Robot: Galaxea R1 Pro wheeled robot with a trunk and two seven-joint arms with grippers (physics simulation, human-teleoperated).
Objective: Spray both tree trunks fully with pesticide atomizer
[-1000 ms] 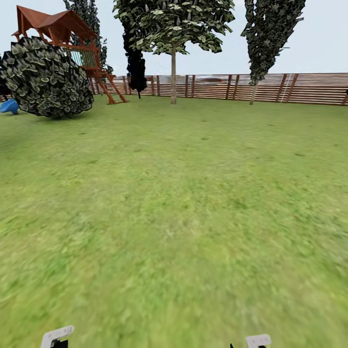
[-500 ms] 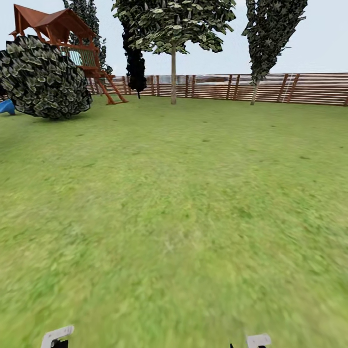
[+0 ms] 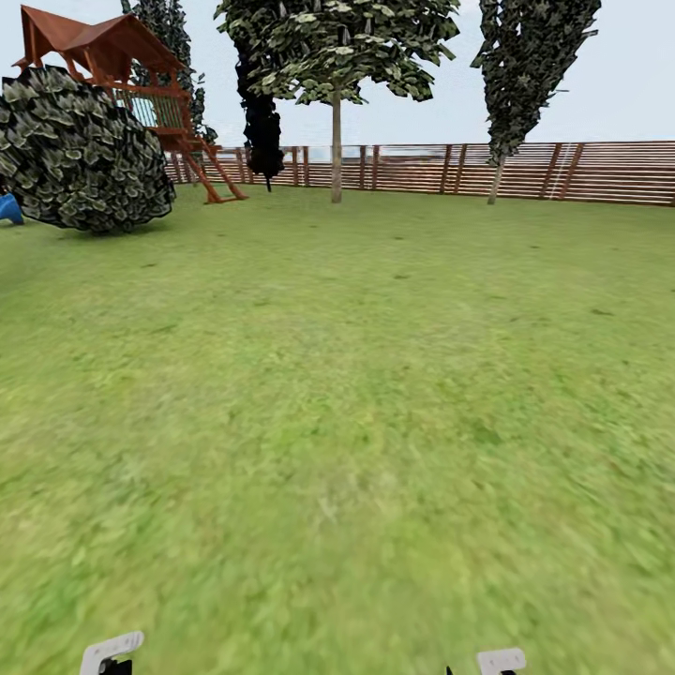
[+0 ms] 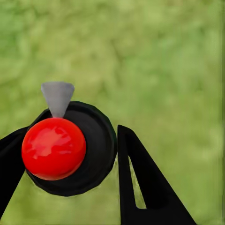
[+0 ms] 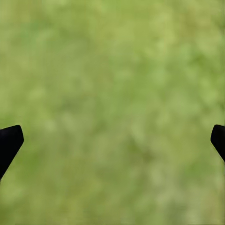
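In the left wrist view, the left gripper [image 4: 70, 159] holds the pesticide atomizer [image 4: 70, 150] between its two black fingers [image 4: 145, 183], which press on both sides of the round black body. The camera looks straight onto the top of the atomizer, at its shiny red cap, so its long axis runs away from the camera toward the blurred grass behind it. The small grey cone-shaped nozzle [image 4: 57, 97] sticks out from the red cap toward the upper part of this picture, with its wide end outward.

In the right wrist view, the right gripper [image 5: 112, 140] is spread wide: its two black fingertips [image 5: 8, 140] appear at the left and right edges of the picture, and between them is only blurred green grass.

In the head view, the lawn [image 3: 356, 394] takes most of the frame. At the bottom edge are two small white parts of the robot's arms [image 3: 111, 649]. Far away, in the upper middle, stands a tree [image 3: 336, 56] with a thin pale straight trunk [image 3: 336, 150] in front of the brown slatted fence [image 3: 525, 171]. A narrow dark tree [image 3: 525, 66] stands at the upper right. At the upper left are a wooden playhouse [image 3: 122, 56] and a big round bush [image 3: 80, 155] in front of it, with a small blue object [image 3: 9, 208] at the left edge.
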